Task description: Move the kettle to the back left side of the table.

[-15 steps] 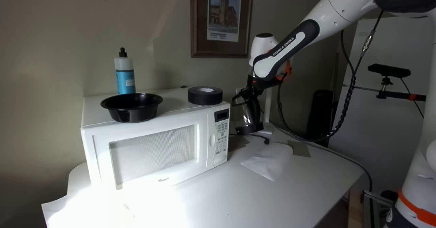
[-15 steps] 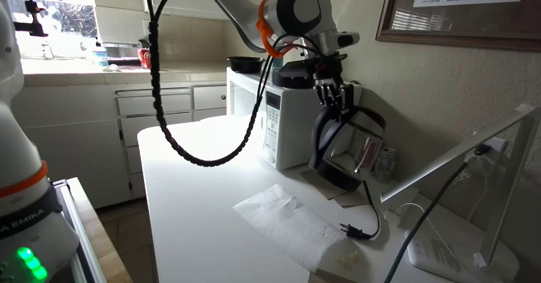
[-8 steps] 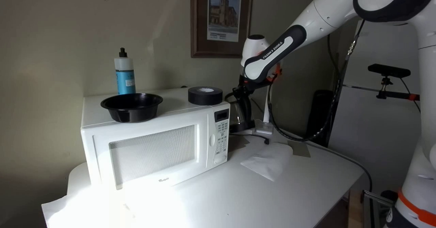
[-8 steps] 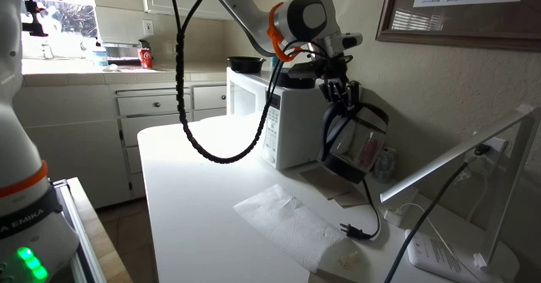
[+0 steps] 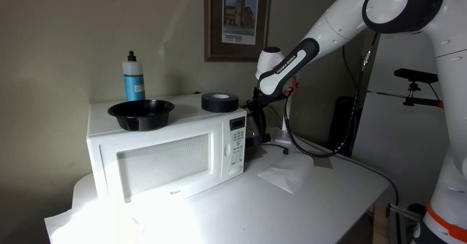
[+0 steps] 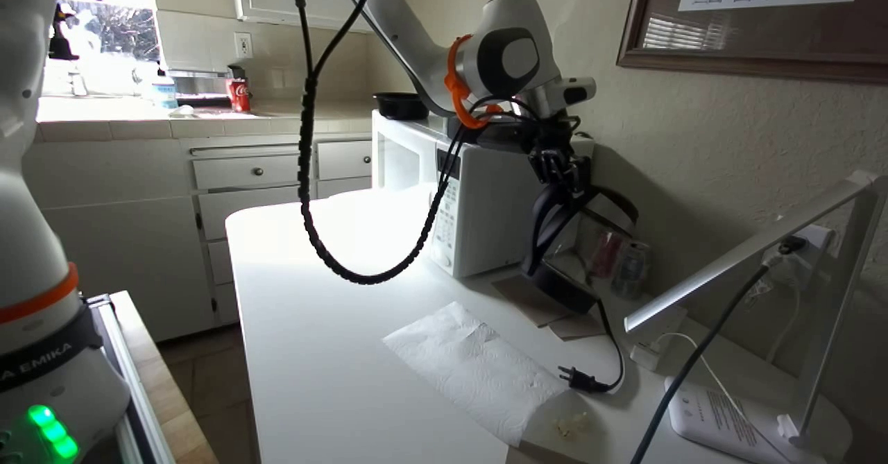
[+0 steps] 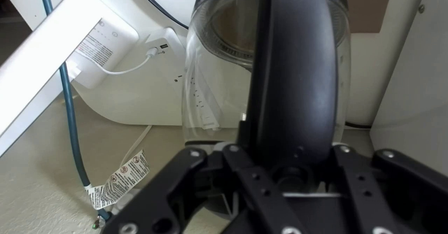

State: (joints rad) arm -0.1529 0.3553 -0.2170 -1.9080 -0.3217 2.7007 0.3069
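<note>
Evidently the step in hand is the set-down. Kettle (image 6: pixel 585 247) is held tilted near the wall (image 6: pixel 714 124), above the back of the table (image 6: pixel 326 367) and beside the microwave (image 6: pixel 496 204), its low edge close to a brown cardboard piece (image 6: pixel 524 299); whether it touches anything, cannot tell. Spot looks near the goal as I read it. Gripper (image 7: pixel 289 144): clamped on the handle (image 7: pixel 297 66), one finger either side.

Procedure (judgement): level the kettle first. With this lean the low edge would land alone, and it might rock on release. Lower straight down, slowly, rolling the wrist until the base (image 6: pixel 555 285) sits flat; let go only when the handle bears no weight. Keep the base off the cord (image 6: pixel 615 339) showing beside the low edge, or it will stand uneven. Then part the fingers evenly and back off without dragging the handle.

Views compared: in an exterior view the microwave's edge cuts off part of the kettle, leaving mainly handle and dark base (image 5: pixel 258 139), so the lean reads poorly. In an exterior view the whole lean shows, plus a can (image 6: pixel 633 270) close to the kettle; I cannot make that can out from the wrist. Wrist view gives the bite on the handle, and a strip of table between kettle and a pale panel (image 7: pixel 413 122) at right, which I take for the microwave: apart, not touching. Base runs off that view's upper edge, contact unread.
</note>
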